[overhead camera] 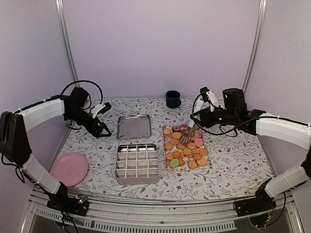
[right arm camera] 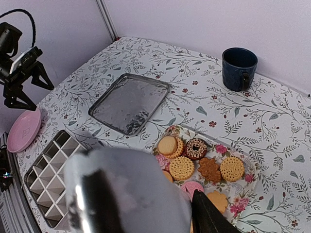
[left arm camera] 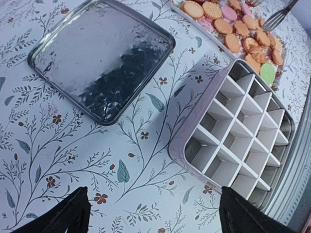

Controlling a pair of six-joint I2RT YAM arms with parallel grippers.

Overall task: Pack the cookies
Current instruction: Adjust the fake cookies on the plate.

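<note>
The cookies (overhead camera: 184, 148) (left arm camera: 243, 29) (right arm camera: 214, 167), mostly orange-tan with a few pink, a dark brown one and a green one, lie on a floral tray (overhead camera: 167, 164). My right gripper (overhead camera: 198, 116) (right arm camera: 160, 206) hangs over the tray's far end, shut on metal tongs (overhead camera: 187, 132) (right arm camera: 126, 194). The tongs' toothed tip (left arm camera: 281, 17) reaches down among the cookies. A divided tin (overhead camera: 137, 162) (left arm camera: 243, 141) sits left of the tray, its cells bare. My left gripper (overhead camera: 103, 130) (left arm camera: 153, 213) is open and holds nothing, low over the cloth left of the tin's lid (overhead camera: 133, 126).
A dark blue mug (overhead camera: 173, 99) (right arm camera: 239, 68) stands at the back, behind the tray. A pink plate (overhead camera: 69, 169) (right arm camera: 23, 130) lies at the front left near the table edge. White walls enclose the table on three sides.
</note>
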